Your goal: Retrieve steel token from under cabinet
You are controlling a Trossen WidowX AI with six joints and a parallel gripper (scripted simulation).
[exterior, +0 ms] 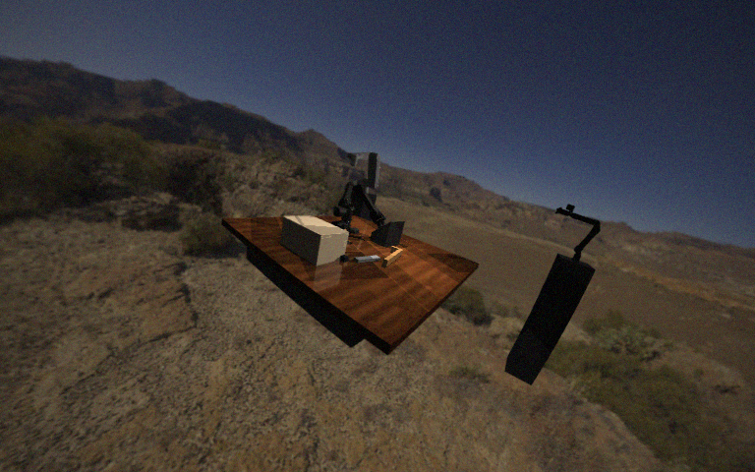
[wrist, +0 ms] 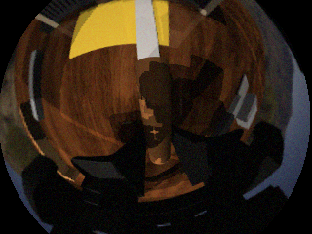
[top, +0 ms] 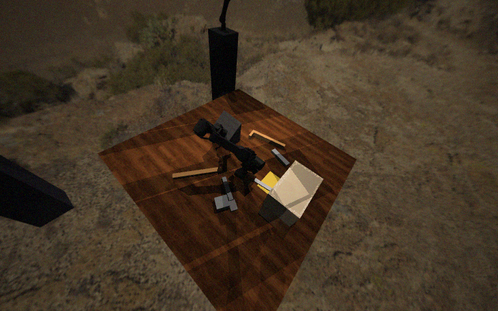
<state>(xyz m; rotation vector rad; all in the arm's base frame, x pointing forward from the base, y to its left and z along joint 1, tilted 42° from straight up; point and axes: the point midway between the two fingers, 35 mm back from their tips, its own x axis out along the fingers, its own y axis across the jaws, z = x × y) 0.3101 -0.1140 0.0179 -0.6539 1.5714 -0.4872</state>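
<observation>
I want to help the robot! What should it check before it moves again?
1. Gripper shut tight on the grey stick: ok.
2. Stick points across the yellow area toward the cabinet: ok.
3. Token spotted under the cabinet: cannot tell, it shows in no view.
4. Token lying inside the yellow area: not ok, none is there.
5. Other tools out of the yellow area, such as the grey bar: ok.
6. Stick put down and gripper open: not ok, not yet done.
</observation>
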